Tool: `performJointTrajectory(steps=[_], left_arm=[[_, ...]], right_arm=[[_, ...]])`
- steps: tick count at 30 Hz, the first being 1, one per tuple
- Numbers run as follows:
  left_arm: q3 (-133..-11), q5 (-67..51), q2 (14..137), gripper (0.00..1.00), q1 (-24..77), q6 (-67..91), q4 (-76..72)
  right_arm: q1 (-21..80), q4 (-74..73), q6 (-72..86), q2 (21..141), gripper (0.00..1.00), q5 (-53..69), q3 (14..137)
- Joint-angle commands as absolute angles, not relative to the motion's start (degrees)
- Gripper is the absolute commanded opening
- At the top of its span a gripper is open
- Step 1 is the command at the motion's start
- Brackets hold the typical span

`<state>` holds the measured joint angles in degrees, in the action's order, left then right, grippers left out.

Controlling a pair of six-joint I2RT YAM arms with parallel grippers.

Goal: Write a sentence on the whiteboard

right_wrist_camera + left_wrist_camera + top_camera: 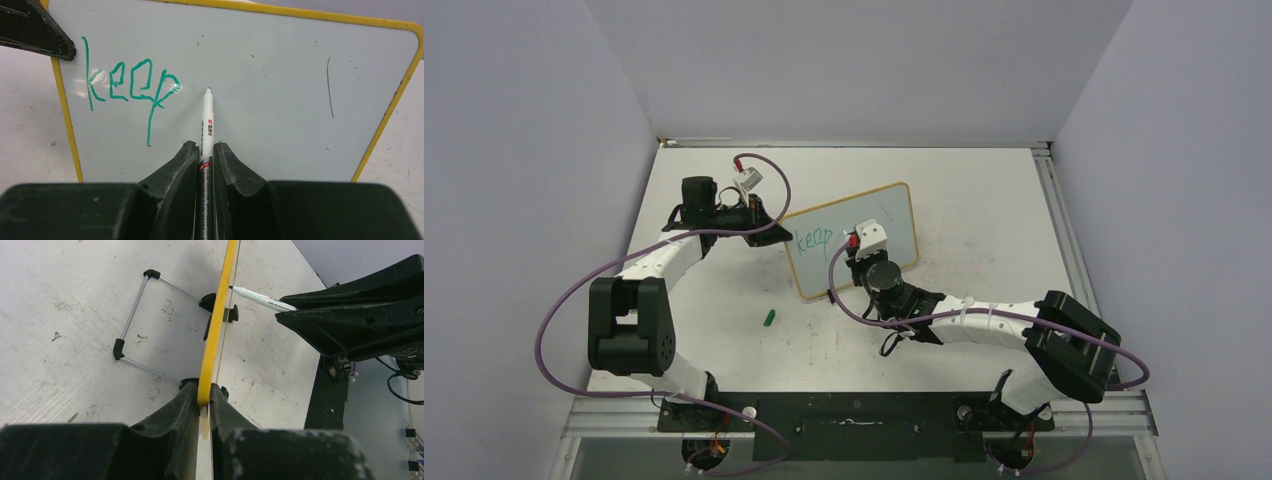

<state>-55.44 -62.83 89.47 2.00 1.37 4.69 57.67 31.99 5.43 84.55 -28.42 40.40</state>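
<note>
The whiteboard (894, 215) stands tilted on the table, its yellow frame (216, 325) seen edge-on in the left wrist view. My left gripper (205, 391) is shut on the board's left edge. On the white face (280, 100) the sentence (131, 82) reads only "keep" in teal-green at the upper left. My right gripper (205, 150) is shut on a white marker (206, 120). The marker's green tip sits just right of the "p", at the board's surface; whether it touches I cannot tell.
A small green marker cap (769, 318) lies on the table in front of the board's left corner. A wire stand (132, 315) and black clip feet (232, 314) sit behind the board. A thin dark stroke (330, 87) marks the board's right side.
</note>
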Motion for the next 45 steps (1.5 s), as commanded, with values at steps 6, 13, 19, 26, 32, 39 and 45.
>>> performJointTrajectory(steps=[6,13,19,26,32,39,45], left_arm=[[-57.92,-62.67,87.85,0.00,1.76,0.54,5.45],[-57.92,-62.75,87.80,0.00,1.76,0.53,5.36],[-57.82,-62.75,87.71,0.00,1.76,0.61,5.34],[-57.79,-62.71,87.68,0.00,1.76,0.57,5.35],[-57.91,-62.67,87.80,0.00,1.76,0.60,5.35],[-57.92,-62.62,87.93,0.00,1.76,0.57,5.37],[-57.92,-62.67,87.94,0.00,1.76,0.49,5.45]], right_arm=[[58.62,30.68,11.59,84.17,0.05,-28.97,36.62],[60.67,29.51,13.03,84.04,0.05,-30.39,35.34],[61.39,29.34,10.07,80.77,0.05,-32.42,37.26],[59.86,31.67,6.60,80.12,0.05,-32.16,39.93],[58.46,33.44,4.74,82.94,0.05,-30.72,42.38],[57.88,34.59,3.91,84.78,0.05,-29.66,43.49],[57.32,35.01,3.78,85.85,0.05,-29.02,44.11]])
